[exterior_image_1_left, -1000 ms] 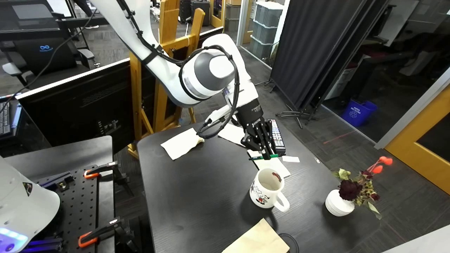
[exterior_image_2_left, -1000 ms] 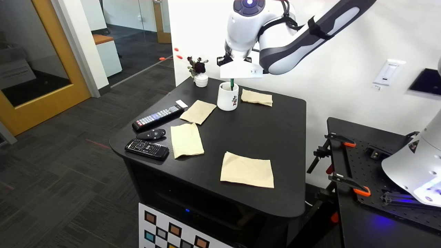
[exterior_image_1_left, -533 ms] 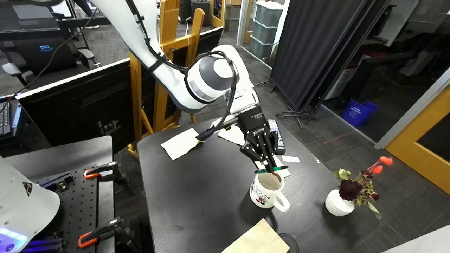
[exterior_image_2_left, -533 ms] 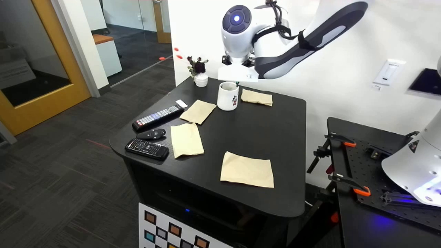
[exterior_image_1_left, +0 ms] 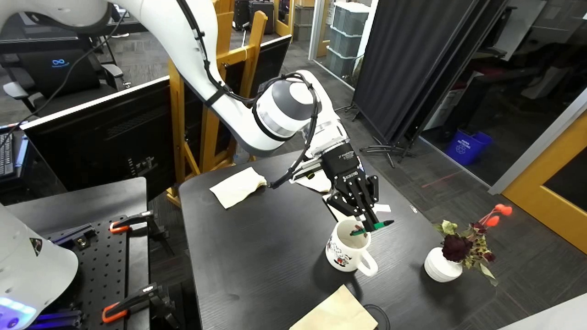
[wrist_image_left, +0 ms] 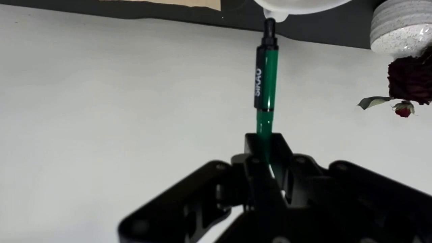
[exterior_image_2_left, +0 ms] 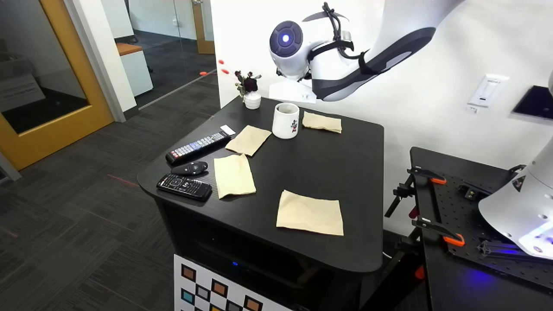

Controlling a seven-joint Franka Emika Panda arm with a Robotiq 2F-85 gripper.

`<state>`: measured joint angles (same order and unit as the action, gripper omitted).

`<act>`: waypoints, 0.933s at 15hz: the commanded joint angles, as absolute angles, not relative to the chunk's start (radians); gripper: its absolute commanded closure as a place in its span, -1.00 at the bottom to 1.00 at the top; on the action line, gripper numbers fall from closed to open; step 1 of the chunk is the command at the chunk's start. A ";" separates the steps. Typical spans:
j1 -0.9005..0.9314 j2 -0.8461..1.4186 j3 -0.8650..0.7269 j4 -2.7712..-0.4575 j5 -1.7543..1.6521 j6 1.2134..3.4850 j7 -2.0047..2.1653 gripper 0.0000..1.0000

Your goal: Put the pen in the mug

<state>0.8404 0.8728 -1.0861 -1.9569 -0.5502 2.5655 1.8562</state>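
Note:
My gripper (exterior_image_1_left: 369,227) is shut on the green pen (exterior_image_1_left: 381,225), which sticks out on both sides of the fingertips. In an exterior view the pen is slightly tilted, its dark lower end overlapping the mouth of the white mug (exterior_image_1_left: 340,251). Contact with the rim cannot be told. In the wrist view the gripper (wrist_image_left: 265,145) holds the pen (wrist_image_left: 266,79), whose dark end points at the mug's edge (wrist_image_left: 300,6). The mug (exterior_image_2_left: 284,124) stands upright on the table in both exterior views. The pen and fingertips are hidden behind the wrist in an exterior view.
A white vase with flowers (exterior_image_1_left: 442,266) stands beside the mug, near the table's edge. Several paper napkins (exterior_image_2_left: 309,212) lie on the black table (exterior_image_2_left: 341,172). A long remote (exterior_image_2_left: 198,149) and two smaller black remotes (exterior_image_2_left: 184,186) lie along an edge. A white wall is behind.
My gripper has moved toward the mug and vase with the pen. The pen has gone from nearly level to tilted. In an exterior view it has passed out of sight behind the wrist.

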 commanded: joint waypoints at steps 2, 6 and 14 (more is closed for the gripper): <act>0.809 0.943 -1.088 -1.878 -0.562 2.538 1.896 0.94; 0.795 0.969 -1.081 -1.844 -0.557 2.541 1.894 0.94; 0.753 0.959 -1.021 -1.818 -0.554 2.546 1.838 0.94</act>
<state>0.7876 0.9690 -1.0533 -1.8482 -0.5501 2.5652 1.8661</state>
